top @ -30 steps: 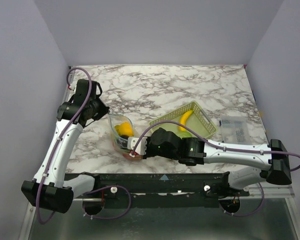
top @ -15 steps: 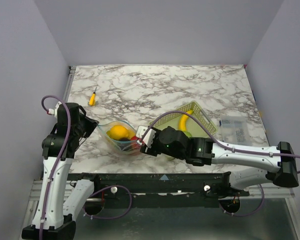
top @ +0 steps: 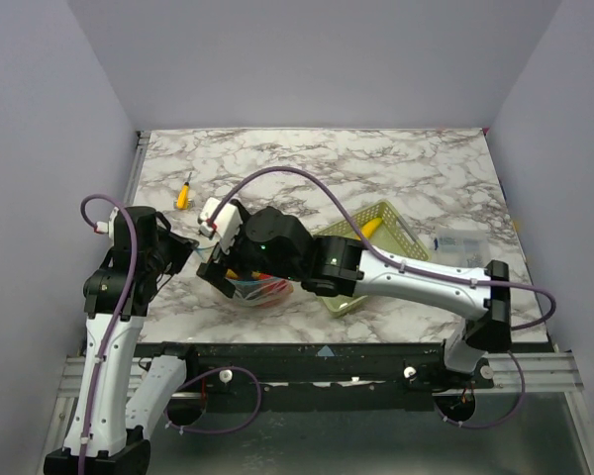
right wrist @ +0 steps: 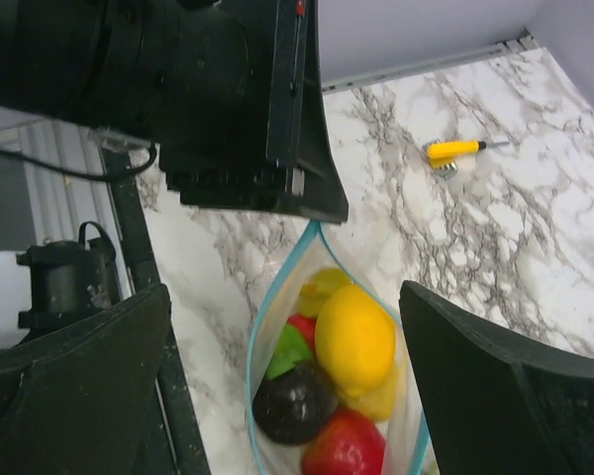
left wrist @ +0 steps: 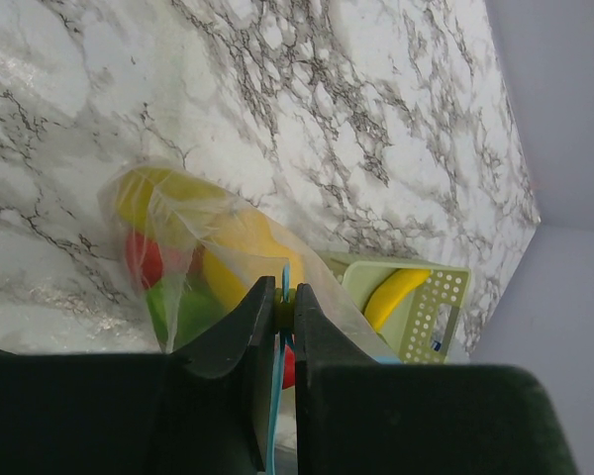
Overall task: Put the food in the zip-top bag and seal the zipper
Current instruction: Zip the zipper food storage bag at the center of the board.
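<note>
The zip-top bag (top: 255, 289) lies on the marble near the front edge, with its mouth gaping in the right wrist view. Its zipper (right wrist: 260, 336) shows as two parted light-blue strips. Food fills it: a yellow lemon (right wrist: 354, 336), a red fruit (right wrist: 343, 445), a dark fruit (right wrist: 295, 401) and a green piece (right wrist: 289, 352). My left gripper (left wrist: 285, 297) is shut on the zipper (left wrist: 285, 278) at one end of the mouth. My right gripper (right wrist: 285, 292) hangs over the open mouth, fingers (right wrist: 495, 386) spread wide and holding nothing. A yellow banana (top: 371, 229) stays in the mesh basket (top: 401, 237).
A small yellow-handled item (top: 183, 193) lies at the back left. A flat clear printed packet (top: 460, 249) sits right of the basket. My right arm (top: 416, 282) crosses over the basket's front. The left gripper's body (right wrist: 228, 99) fills the top of the right wrist view.
The right gripper has let go and opened wide. Its arm swung left and back from the bag's right end to above the mouth. The left arm pulled toward the front, still pinching the zipper.
</note>
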Available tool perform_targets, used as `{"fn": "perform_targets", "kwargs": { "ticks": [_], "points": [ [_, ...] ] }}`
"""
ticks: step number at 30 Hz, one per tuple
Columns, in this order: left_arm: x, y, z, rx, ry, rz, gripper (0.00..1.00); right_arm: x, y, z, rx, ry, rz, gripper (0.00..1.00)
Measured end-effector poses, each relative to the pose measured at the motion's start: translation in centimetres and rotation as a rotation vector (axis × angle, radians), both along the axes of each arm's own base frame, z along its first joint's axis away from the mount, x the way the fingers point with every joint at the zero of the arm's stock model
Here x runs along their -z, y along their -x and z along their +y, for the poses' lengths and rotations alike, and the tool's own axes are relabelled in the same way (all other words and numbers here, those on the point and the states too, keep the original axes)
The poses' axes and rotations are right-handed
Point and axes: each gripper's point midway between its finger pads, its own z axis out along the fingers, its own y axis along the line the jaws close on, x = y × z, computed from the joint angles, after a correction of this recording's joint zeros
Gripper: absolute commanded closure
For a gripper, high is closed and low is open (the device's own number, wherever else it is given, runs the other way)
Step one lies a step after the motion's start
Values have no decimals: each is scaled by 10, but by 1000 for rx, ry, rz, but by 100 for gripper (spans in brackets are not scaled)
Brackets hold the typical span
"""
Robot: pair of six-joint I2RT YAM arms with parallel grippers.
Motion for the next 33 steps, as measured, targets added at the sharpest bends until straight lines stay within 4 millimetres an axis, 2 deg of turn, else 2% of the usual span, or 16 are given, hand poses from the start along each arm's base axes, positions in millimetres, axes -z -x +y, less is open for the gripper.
{"fn": "perform_targets", "kwargs": {
  "ticks": [2, 6, 7, 8, 11, 15, 19, 25, 26, 27, 29, 30, 31, 33],
  "points": [
    [0, 0, 0, -2, 2, 1, 100, 4, -8, 14, -3, 9, -14, 0],
    [-2, 2, 0, -4, 5, -5, 100, 26, -18, 32, -17, 57, -34, 0],
    [-4, 3, 0, -4, 5, -9, 100, 26, -19, 32, -20, 61, -43, 0],
    [-6, 3, 0, -4, 6, -15, 100, 37, -24, 34, -19, 86, -48, 0],
    [-9, 6, 0, -4, 7, -24, 100, 50, -31, 32, -15, 130, -87, 1],
    [-11, 7, -1, -1, 14, -30, 100, 53, -43, 32, 5, 156, -152, 11],
    [-12, 8, -1, 0, 16, -35, 100, 61, -50, 33, 9, 176, -172, 37],
    [-13, 8, -1, 1, 15, -41, 100, 71, -52, 32, -9, 178, -134, 96],
    [-13, 8, -1, 1, 14, -42, 100, 71, -53, 32, -10, 175, -129, 99],
    [-13, 7, -1, 5, 11, -46, 91, 73, -54, 32, -12, 172, -123, 100],
    [-16, 6, -2, 24, -2, -61, 60, 75, -55, 32, -16, 158, -106, 100],
    [-18, 4, -3, 49, -17, -77, 49, 76, -55, 32, -22, 150, -99, 100],
    [-20, 3, -4, 85, -44, -102, 39, 77, -56, 29, -25, 147, -92, 100],
    [-30, -2, -10, 140, -63, -182, 27, 84, -60, 19, -35, 150, -62, 100]
  ]
}}
